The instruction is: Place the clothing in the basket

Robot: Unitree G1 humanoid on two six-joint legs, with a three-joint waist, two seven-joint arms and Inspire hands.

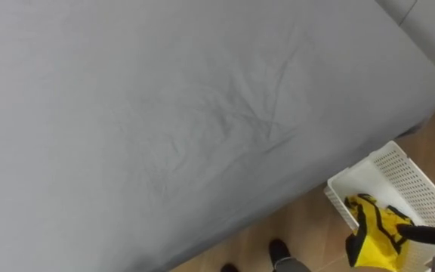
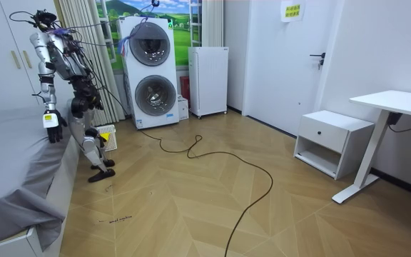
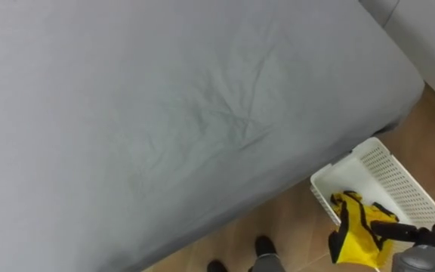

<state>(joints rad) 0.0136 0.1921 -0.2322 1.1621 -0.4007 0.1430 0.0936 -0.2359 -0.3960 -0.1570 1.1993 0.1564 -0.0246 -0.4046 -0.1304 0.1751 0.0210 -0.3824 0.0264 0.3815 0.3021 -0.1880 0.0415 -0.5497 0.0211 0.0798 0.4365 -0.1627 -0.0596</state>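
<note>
Beside the grey bed (image 1: pixel 165 113), at the frame's lower right, the right hand (image 1: pixel 433 234) is open at the yellow garment (image 1: pixel 376 238), which is lying in the white basket (image 1: pixel 410 170) and over its near rim, while the left hand (image 2: pixel 51 121) is hanging at the bed's edge.

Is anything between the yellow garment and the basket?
Nothing visible. The yellow garment lies in and over the near end of the white basket, whose open top is unobstructed. The bed lies beside it, not across it.
</note>
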